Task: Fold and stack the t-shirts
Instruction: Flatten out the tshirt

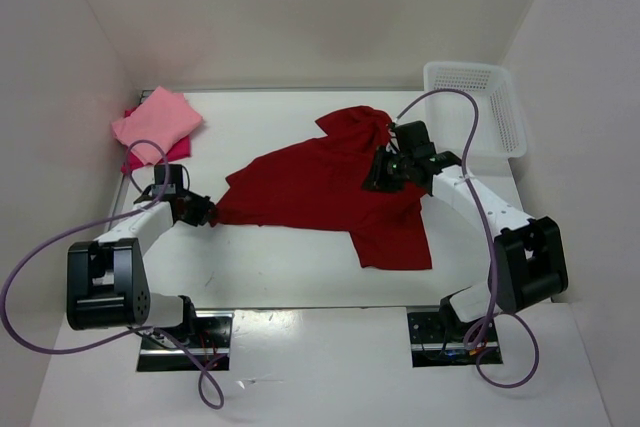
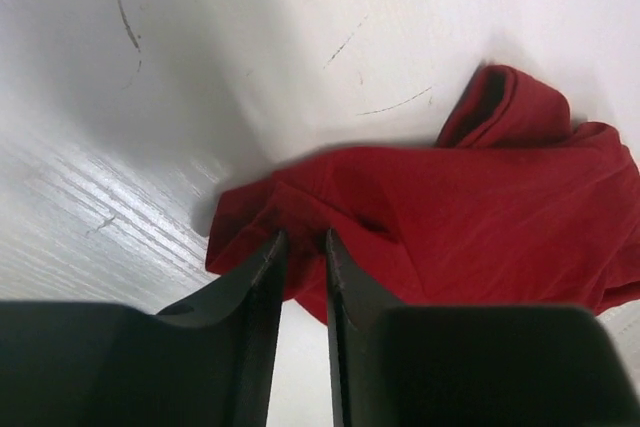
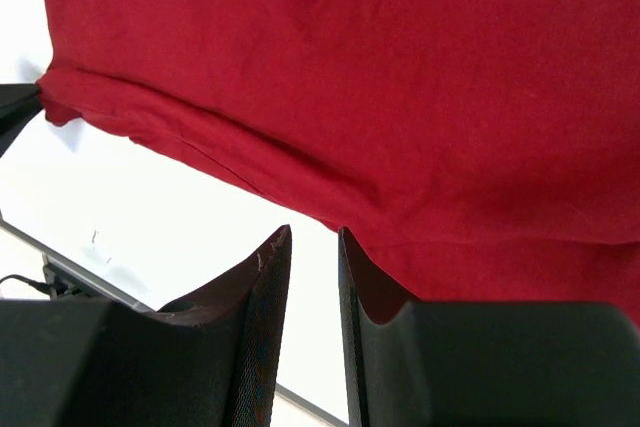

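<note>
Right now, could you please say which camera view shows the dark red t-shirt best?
The top external view: nearly the whole dark red t-shirt shows, spread out. The left wrist view catches only a bunched end, the right wrist view only a close stretch.

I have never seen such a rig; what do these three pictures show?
Two robot arms stand on a white table, each ending in a two-finger gripper. One picture looks down from above; the other two come from wrist cameras. A dark red t-shirt lies spread mid-table, a folded pink t-shirt rests on a magenta t-shirt far left, a white mesh basket far right. The left gripper and right gripper sit at the red shirt, fingers nearly together; a firm grip is unclear.
</note>
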Tool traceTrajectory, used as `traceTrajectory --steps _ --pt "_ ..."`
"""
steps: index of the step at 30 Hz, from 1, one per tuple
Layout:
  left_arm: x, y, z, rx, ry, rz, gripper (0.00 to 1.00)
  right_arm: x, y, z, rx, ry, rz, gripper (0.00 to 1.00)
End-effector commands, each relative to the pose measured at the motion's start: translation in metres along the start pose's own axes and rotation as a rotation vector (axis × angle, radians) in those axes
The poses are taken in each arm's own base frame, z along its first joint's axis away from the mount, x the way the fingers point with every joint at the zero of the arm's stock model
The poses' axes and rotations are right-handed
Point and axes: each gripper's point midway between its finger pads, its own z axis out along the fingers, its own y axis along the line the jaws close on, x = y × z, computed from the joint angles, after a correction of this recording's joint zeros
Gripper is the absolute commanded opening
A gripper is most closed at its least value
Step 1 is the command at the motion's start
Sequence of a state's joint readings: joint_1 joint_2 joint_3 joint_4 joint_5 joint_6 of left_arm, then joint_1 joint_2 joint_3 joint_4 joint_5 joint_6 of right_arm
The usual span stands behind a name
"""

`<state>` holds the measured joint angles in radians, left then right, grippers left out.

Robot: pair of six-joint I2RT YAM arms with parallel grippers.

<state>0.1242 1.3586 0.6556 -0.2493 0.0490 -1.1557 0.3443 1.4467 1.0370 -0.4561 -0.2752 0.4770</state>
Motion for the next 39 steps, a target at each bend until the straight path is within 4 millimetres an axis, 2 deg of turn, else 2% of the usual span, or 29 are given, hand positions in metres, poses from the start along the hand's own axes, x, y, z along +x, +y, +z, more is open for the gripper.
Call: traceTrajectory --steps 1,3,4,7,11,13,14,15,16,17,18,22,23,24,25,27,29,30,31,33,35,37,39 --pt "-0.012 -0.012 0.001 0.034 -0.037 -0.002 0.28 -0.011 0.009 -0.009 -0.036 -0.057 -0.031 0.31" --pt "-0.012 -0.012 0.004 0.034 -0.037 -0.002 0.22 -0.014 0.011 -0.011 -0.04 -0.065 -0.034 0.31" --pt "-0.011 -0.01 0.006 0.026 -0.033 -0.003 0.15 -0.014 0.011 -0.011 -0.04 -0.065 -0.034 0.32" --pt "-0.014 -0.011 0.006 0.03 -0.045 0.006 0.02 -0.011 0.01 -0.014 -0.036 -0.057 -0.031 0.32" --pt "-0.027 -0.036 -0.016 0.112 -0.102 0.034 0.0 -0.012 0.008 -0.016 -0.019 -0.063 -0.03 0.32" --pt "-0.037 -0.051 -0.039 0.179 -0.149 0.057 0.0 -0.011 0.008 -0.019 -0.019 -0.065 -0.03 0.32" --pt "-0.044 -0.068 -0.061 0.247 -0.188 0.062 0.0 -0.01 0.009 -0.022 -0.019 -0.063 -0.03 0.32" --pt "-0.049 -0.077 -0.073 0.284 -0.216 0.094 0.0 -0.011 0.007 -0.022 -0.011 -0.068 -0.03 0.32" --pt "-0.05 -0.079 -0.083 0.293 -0.224 0.11 0.0 -0.011 0.007 -0.022 -0.011 -0.068 -0.03 0.32" --pt "-0.056 -0.093 -0.106 0.345 -0.265 0.15 0.0 -0.011 0.007 -0.022 -0.011 -0.068 -0.03 0.32" --pt "-0.054 -0.095 -0.112 0.356 -0.268 0.169 0.0 -0.011 0.007 -0.022 -0.011 -0.068 -0.03 0.32" --pt "-0.026 -0.071 -0.114 0.361 -0.217 0.202 0.0 -0.002 0.004 -0.014 -0.014 -0.029 -0.021 0.39" --pt "-0.015 -0.053 -0.106 0.318 -0.183 0.206 0.0 -0.001 0.003 -0.012 -0.009 -0.021 -0.019 0.4" --pt "-0.005 -0.029 -0.094 0.256 -0.158 0.2 0.02 0.0 0.0 -0.012 0.006 -0.018 -0.016 0.4" --pt "-0.007 -0.016 -0.096 0.227 -0.19 0.193 0.05 0.0 0.0 -0.012 0.006 -0.018 -0.016 0.41" --pt "0.006 0.01 -0.094 0.166 -0.167 0.162 0.09 0.0 -0.003 -0.009 0.02 -0.016 -0.013 0.42" --pt "0.012 0.025 -0.103 0.195 -0.196 0.103 0.31 0.008 -0.013 -0.002 0.057 0.02 0.0 0.44" --pt "0.013 0.018 -0.121 0.286 -0.225 0.046 0.38 0.01 -0.018 -0.001 0.074 0.022 0.002 0.44" --pt "0.017 0.024 -0.121 0.293 -0.22 0.003 0.48 0.011 -0.023 0.003 0.087 0.033 0.014 0.45" --pt "0.019 0.029 -0.126 0.308 -0.216 -0.055 0.58 0.014 -0.028 0.008 0.105 0.047 0.019 0.45" --pt "0.024 0.035 -0.119 0.274 -0.189 -0.055 0.68 0.014 -0.028 0.008 0.105 0.047 0.019 0.45" --pt "0.023 0.034 -0.112 0.221 -0.169 -0.031 0.97 0.013 -0.025 0.009 0.09 0.044 0.026 0.45" --pt "0.02 0.025 -0.109 0.218 -0.156 -0.017 1.0 0.013 -0.024 0.011 0.079 0.047 0.026 0.46"
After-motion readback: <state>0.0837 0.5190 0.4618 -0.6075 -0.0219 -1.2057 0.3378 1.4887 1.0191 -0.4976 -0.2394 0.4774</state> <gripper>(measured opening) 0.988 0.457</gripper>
